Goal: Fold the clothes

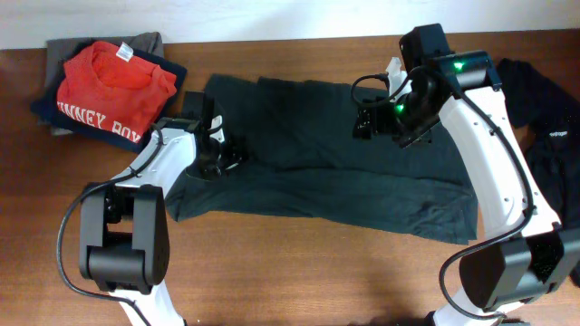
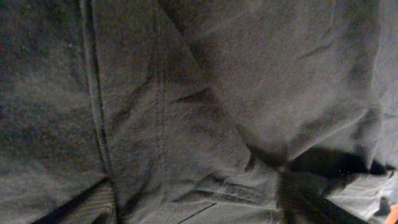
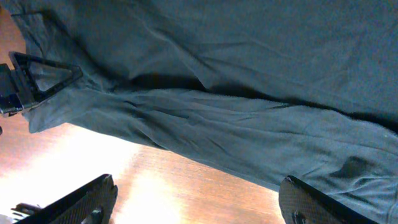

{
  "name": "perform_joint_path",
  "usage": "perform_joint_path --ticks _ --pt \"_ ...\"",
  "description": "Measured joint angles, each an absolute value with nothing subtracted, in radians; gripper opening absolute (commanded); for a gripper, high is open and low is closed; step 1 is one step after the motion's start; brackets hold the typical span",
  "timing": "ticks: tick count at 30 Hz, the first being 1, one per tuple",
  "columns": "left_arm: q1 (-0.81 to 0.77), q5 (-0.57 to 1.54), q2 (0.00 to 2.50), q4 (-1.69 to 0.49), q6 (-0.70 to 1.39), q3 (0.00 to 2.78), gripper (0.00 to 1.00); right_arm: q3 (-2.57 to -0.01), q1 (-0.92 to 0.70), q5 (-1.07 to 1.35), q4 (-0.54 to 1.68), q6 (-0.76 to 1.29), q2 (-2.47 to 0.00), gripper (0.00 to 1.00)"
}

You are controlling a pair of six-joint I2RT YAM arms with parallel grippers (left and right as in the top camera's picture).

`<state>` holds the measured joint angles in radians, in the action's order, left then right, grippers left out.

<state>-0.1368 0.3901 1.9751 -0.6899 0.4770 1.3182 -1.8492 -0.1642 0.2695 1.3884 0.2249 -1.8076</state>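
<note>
Shirt (image 1: 326,172) lies spread mid-tabletop (image 1: 299,272), wrinkled. My right gripper (image 1: 364,125) hovers over it, jaws wide, empty. My left gripper (image 1: 222,149) presses into the shirt's left end; can't tell its grip. Risk: pinching one layer only, so the fold bunches.

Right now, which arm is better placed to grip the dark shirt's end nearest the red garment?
Left, probably: left claw sits at that shirt end; right claw hangs over the opposite half.
</note>
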Motion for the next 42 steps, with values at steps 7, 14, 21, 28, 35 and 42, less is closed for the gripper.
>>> perform_joint_path --ticks 7,14,21,28,35,42 --pt "-0.137 0.390 1.975 -0.687 0.479 1.318 0.36 -1.849 -0.164 0.269 1.389 0.224 -1.808 0.88" --pt "-0.137 0.392 1.975 -0.687 0.480 1.318 0.01 -1.849 -0.164 0.269 1.389 0.224 -1.808 0.88" --pt "-0.137 0.393 1.975 -0.690 0.480 1.345 0.01 -1.849 -0.164 0.265 1.392 0.224 -1.808 0.88" --pt "-0.137 0.393 1.975 -0.622 0.483 1.398 0.01 -1.849 -0.164 0.262 1.392 0.224 -1.808 0.88" --pt "-0.137 0.387 1.975 -0.519 0.508 1.399 0.03 -1.847 -0.164 0.262 1.393 0.224 -1.808 0.88" --pt "-0.137 0.339 1.975 -0.470 0.518 1.399 0.99 -1.786 -0.164 0.260 1.382 0.224 -1.808 0.82"
